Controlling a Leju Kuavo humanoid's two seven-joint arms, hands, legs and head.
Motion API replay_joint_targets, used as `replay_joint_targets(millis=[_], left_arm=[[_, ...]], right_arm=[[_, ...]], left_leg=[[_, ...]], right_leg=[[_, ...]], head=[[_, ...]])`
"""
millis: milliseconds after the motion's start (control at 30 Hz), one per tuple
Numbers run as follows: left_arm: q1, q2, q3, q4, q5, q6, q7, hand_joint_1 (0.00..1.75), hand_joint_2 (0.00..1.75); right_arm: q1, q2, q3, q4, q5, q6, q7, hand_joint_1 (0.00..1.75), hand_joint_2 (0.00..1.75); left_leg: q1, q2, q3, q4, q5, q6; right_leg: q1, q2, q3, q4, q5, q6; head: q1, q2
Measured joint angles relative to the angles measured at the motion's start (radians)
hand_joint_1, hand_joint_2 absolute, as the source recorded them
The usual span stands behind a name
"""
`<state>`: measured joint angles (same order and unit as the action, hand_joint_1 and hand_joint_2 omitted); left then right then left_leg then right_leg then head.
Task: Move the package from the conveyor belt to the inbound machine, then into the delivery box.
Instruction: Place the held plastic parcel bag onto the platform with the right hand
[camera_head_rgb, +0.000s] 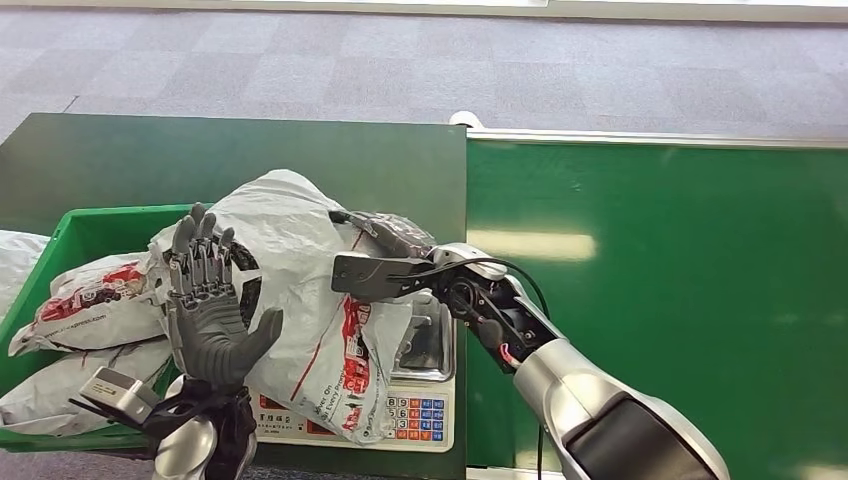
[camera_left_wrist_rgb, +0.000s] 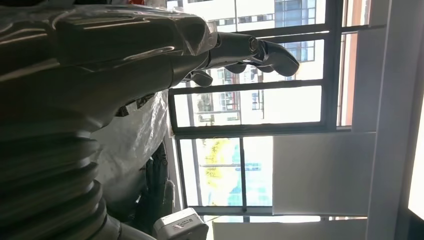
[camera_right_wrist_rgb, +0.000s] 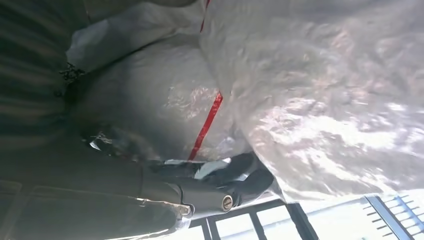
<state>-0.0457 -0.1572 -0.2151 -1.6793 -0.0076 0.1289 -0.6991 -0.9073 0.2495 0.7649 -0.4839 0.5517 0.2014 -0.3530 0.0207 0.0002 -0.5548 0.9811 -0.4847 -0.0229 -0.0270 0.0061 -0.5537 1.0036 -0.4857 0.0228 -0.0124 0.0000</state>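
On my feed, item one: a white plastic mailer package (camera_head_rgb: 300, 260) with red print, bulky and crumpled, resting on the scale (camera_head_rgb: 420, 400), its lower end hanging down over the scale's front panel and keypad. My right hand (camera_head_rgb: 385, 235) grips it from the right side, fingers (camera_right_wrist_rgb: 245, 172) pressed into the plastic beside a red stripe. My left hand (camera_head_rgb: 210, 300) stands upright with fingers straight and apart, in front of the package's left side, grasping nothing. Item two: the scale, a white unit with a steel weighing pan and coloured keys, on the dark green table (camera_head_rgb: 250, 150). Item three: a green delivery box (camera_head_rgb: 95, 225) at the left of the table, holding at least two more white mailers with red print (camera_head_rgb: 90, 300), lying flat, one atop the other. Item four: the green conveyor belt (camera_head_rgb: 660, 290) to the right, metal rail along its far edge. Grey carpet tiles (camera_head_rgb: 400, 60) beyond. Windows (camera_left_wrist_rgb: 260, 105) appear behind my left hand's fingers.
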Motion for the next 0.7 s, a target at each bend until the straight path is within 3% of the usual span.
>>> replay_joint_targets(millis=[700], left_arm=[[-0.006, 0.000, 0.000, 0.007, 0.001, 0.000, 0.000, 0.00, 1.75]], right_arm=[[0.000, 0.011, -0.014, 0.011, -0.004, 0.000, -0.001, 0.00, 1.75]], left_leg=[[0.000, 0.000, 0.000, 0.000, 0.000, 0.000]], right_leg=[[0.000, 0.000, 0.000, 0.000, 0.000, 0.000]], head=[[0.000, 0.000]])
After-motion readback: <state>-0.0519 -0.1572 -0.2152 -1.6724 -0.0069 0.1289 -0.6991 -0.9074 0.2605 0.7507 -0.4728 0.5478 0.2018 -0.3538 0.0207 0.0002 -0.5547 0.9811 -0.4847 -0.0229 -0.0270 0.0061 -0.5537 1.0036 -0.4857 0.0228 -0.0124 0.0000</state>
